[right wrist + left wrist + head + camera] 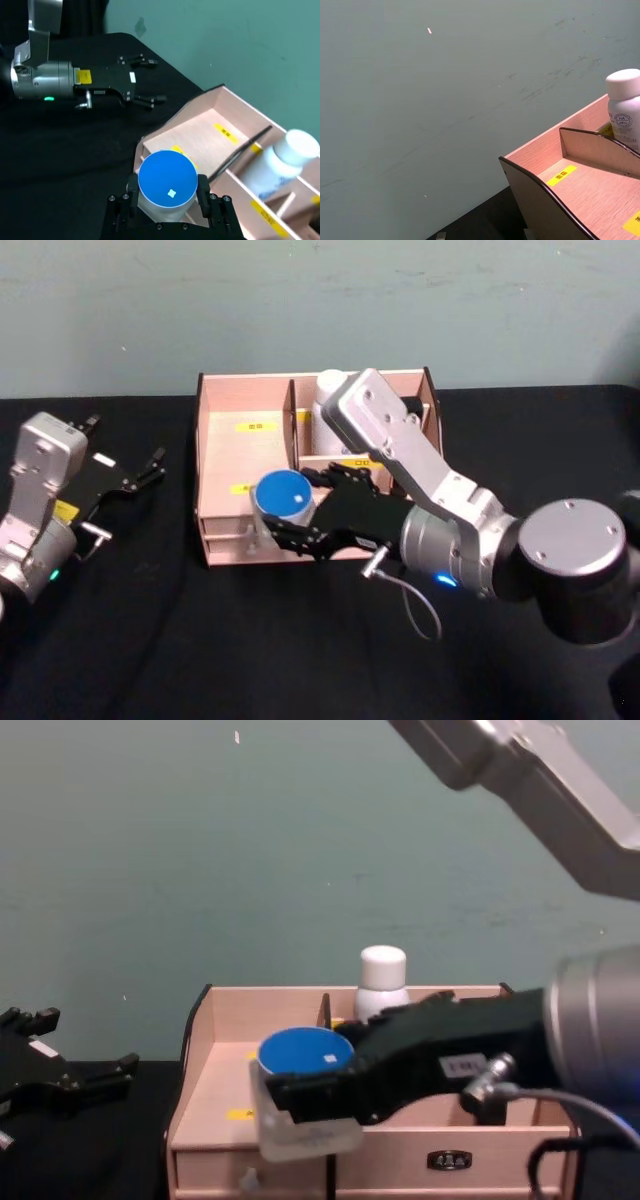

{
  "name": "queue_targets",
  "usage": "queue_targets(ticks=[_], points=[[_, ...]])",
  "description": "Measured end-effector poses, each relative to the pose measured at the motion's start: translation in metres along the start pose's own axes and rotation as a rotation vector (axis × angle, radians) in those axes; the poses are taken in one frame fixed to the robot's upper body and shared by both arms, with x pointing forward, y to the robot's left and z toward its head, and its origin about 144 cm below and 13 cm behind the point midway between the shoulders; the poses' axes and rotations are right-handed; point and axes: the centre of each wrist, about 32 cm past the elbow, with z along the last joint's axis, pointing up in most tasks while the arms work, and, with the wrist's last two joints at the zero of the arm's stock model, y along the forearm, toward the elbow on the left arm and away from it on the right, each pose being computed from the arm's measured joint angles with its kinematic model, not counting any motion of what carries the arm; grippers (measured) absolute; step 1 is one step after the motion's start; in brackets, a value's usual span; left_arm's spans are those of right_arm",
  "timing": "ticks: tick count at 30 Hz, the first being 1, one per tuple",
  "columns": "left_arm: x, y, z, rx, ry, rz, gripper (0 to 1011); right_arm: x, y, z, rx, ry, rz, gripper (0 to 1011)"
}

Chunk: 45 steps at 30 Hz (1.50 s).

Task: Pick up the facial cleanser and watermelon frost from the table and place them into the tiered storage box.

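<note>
The tiered storage box, a wide pale-wood organiser with dark-edged curved sides, thin dividers, yellow labels and small drawers, sits mid-frame in the head view on a matte black table before a scuffed grey-green wall. The right gripper, centre of the head view and low centre in its own wrist view, has its black fingers closed on either side of a blue-capped jar, a squat cylinder with a flat glossy blue lid and a frosted translucent body, presumably the facial cleanser; it hangs over the box's front left edge. To finish well, I would carry it further in over the left compartment, keep it upright, lower until the base meets the wood, then release, minding the thin divider beside it. A white bottle with a rounded matte cap already stands in a rear compartment. The left gripper, far left of the head view, waits over the table, its fingers spread and holding nothing.
</note>
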Motion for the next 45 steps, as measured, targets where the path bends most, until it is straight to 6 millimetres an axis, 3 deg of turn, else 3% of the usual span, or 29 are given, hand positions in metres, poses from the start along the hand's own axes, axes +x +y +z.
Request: queue_targets(ticks=[26,45], points=[[0.000,0.000,0.000,0.000,0.000,0.000,1001,0.032,0.061,0.014,-0.010,0.037,-0.019,706],[0.000,0.000,0.000,0.000,0.000,0.000,1001,0.040,0.080,0.015,-0.034,0.046,-0.038,707]])
